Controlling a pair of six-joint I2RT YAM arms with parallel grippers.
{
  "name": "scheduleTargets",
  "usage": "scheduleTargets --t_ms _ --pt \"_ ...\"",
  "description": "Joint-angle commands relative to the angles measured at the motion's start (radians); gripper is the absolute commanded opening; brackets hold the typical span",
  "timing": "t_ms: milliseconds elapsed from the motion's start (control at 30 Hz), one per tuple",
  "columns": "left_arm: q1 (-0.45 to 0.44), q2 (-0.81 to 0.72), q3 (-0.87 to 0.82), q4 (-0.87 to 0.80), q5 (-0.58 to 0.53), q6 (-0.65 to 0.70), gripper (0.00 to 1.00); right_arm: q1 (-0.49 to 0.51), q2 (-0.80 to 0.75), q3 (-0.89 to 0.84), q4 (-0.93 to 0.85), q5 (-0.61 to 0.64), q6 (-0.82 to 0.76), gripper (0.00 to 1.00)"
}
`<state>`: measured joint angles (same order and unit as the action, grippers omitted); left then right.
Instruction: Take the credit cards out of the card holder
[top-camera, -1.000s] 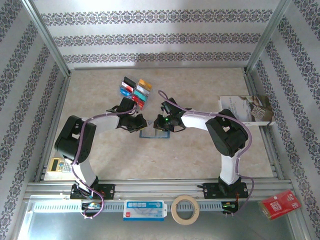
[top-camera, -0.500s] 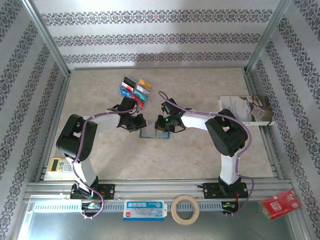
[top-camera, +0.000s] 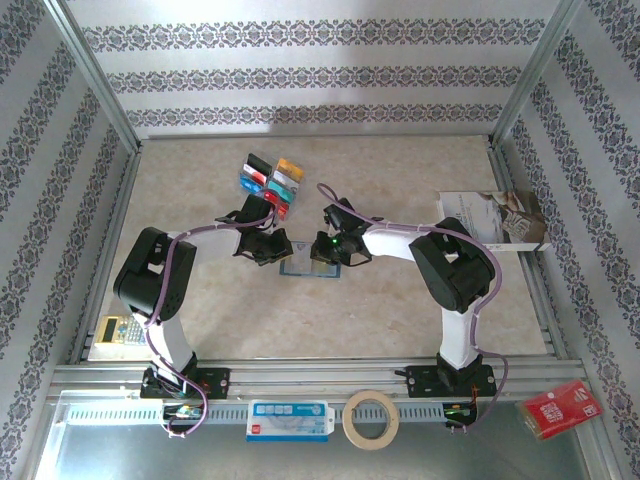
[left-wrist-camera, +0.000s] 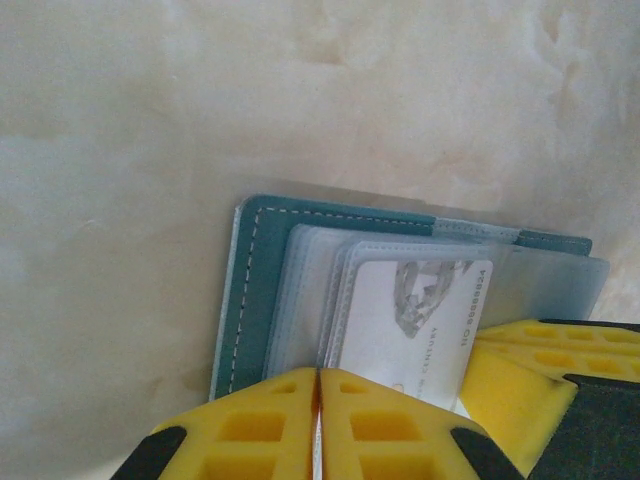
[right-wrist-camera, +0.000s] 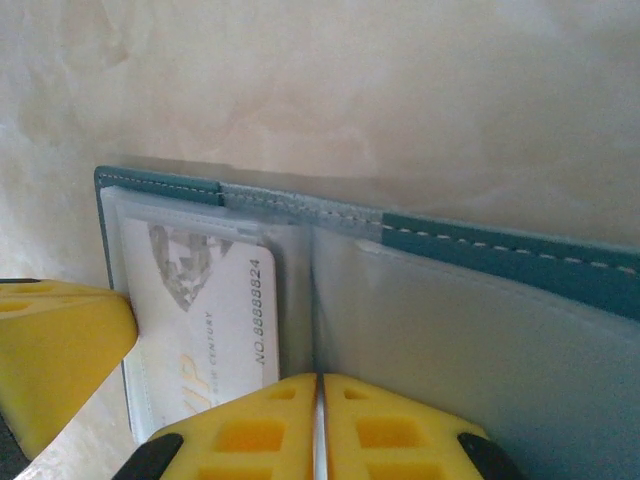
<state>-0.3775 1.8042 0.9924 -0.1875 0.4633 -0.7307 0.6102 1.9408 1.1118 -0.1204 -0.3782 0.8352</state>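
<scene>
The slate-blue card holder (top-camera: 305, 268) lies open on the table between my two grippers. Its clear inner sleeves hold a silver-white credit card (left-wrist-camera: 420, 320), which the right wrist view also shows (right-wrist-camera: 200, 320). My left gripper (top-camera: 275, 248) is shut, pinching a thin clear sleeve edge (left-wrist-camera: 318, 378) beside that card. My right gripper (top-camera: 330, 250) is slightly open over a clear sleeve leaf at the holder's fold (right-wrist-camera: 320, 380). Several coloured credit cards (top-camera: 270, 178) lie in rows on the table behind the left gripper.
A white-and-brown booklet (top-camera: 495, 218) lies at the right edge. A red packet (top-camera: 562, 408), a tape roll (top-camera: 371, 418) and a white labelled device (top-camera: 290, 420) sit on the front rail. A small calculator-like thing (top-camera: 120, 330) lies at the near left.
The left arm's elbow has shifted a little. Both grippers stay at the card holder.
</scene>
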Motion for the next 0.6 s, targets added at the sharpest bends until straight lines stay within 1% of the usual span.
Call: scheduleTargets --t_ms 0,67,200,367,567 --pt "0.011 0.026 -0.029 -0.047 -0.048 0.002 0.11 -0.014 -0.036 -0.041 0.047 -0.011 -0.001 0.14" --pt "0.011 0.029 -0.028 -0.049 -0.05 0.004 0.11 -0.02 -0.046 -0.051 0.064 -0.021 -0.002 0.14" --pt "0.012 0.028 -0.032 -0.05 -0.065 0.006 0.1 -0.024 -0.04 -0.038 0.043 -0.043 -0.006 0.13" --pt "0.012 0.03 -0.042 -0.044 -0.077 0.006 0.09 -0.024 -0.049 -0.05 0.075 -0.062 -0.006 0.13" --pt "0.011 0.03 -0.045 -0.043 -0.078 0.007 0.09 -0.027 -0.089 -0.079 0.087 -0.01 -0.013 0.15"
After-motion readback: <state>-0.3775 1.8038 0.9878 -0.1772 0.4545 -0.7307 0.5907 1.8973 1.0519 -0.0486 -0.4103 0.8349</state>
